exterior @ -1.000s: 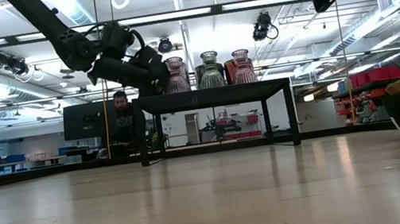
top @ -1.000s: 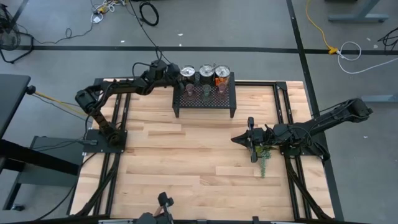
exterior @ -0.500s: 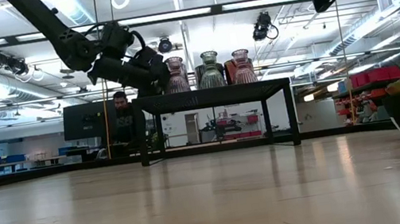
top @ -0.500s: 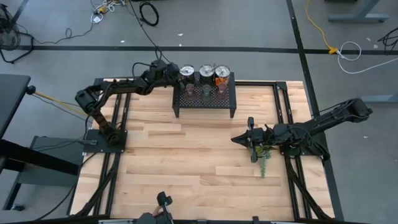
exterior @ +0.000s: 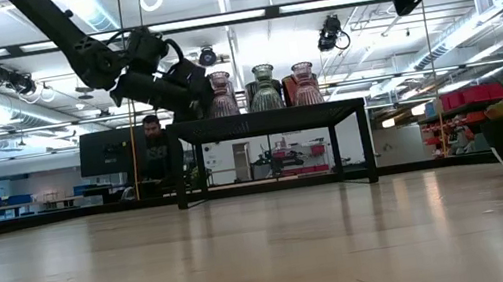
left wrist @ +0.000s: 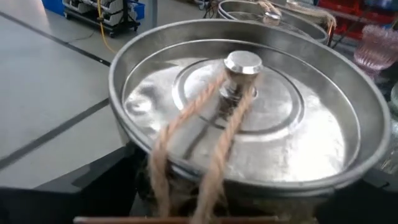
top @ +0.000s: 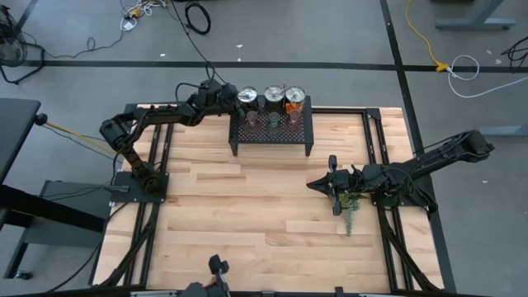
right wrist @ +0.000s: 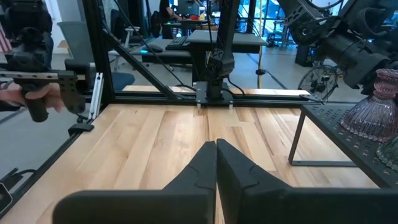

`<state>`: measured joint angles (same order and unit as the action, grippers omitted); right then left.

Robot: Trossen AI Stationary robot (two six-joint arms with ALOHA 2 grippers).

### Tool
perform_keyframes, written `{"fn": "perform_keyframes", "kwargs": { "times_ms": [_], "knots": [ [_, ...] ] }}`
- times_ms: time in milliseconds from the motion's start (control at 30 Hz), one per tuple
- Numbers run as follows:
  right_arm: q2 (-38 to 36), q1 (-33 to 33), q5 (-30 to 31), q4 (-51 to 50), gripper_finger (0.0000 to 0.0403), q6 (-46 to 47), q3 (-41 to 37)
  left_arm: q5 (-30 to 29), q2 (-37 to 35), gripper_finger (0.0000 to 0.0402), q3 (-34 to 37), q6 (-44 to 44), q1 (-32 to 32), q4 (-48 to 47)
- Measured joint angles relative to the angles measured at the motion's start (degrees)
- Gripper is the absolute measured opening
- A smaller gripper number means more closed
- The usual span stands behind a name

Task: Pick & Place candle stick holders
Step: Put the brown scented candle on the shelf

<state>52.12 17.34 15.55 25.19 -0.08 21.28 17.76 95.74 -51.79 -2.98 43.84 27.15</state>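
Nothing has visibly shifted since a second ago. From above, the left gripper [top: 232, 97] sits at the leftmost silvery tin [top: 247, 96] on the black rack [top: 271, 139], candle stick holders [top: 272, 120] just in front of it; the wooden table [top: 247, 214] stands on grey floor. Level view: holders [exterior: 264, 88] beside that gripper, a person behind. Left wrist: fingers partly visible, spread about the tin. Right wrist: right gripper [right wrist: 216, 163] pressed together, far from the holders. No readable writing.

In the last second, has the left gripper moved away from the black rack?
No. The left gripper sits at the same spot by the black rack's left end.
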Motion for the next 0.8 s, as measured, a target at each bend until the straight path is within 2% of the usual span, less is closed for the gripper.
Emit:
{"fn": "perform_keyframes", "kwargs": {
  "times_ms": [100, 233, 800],
  "knots": [
    [0.0, 0.0, 0.0, 0.0, 0.0008, 0.0, 0.0, 0.4, 0.0, 0.0388, 0.0, -1.9, -0.1, 0.1],
    [0.0, 0.0, 0.0, 0.0, 0.0008, 0.0, 0.0, 0.4, 0.0, 0.0396, 0.0, 0.2, -0.1, 0.0],
    [0.0, 0.0, 0.0, -0.6, 0.0008, 0.3, 0.0, 0.1, 0.0, 0.04, 0.0, -0.9, -0.1, 0.7]
  ]
}}
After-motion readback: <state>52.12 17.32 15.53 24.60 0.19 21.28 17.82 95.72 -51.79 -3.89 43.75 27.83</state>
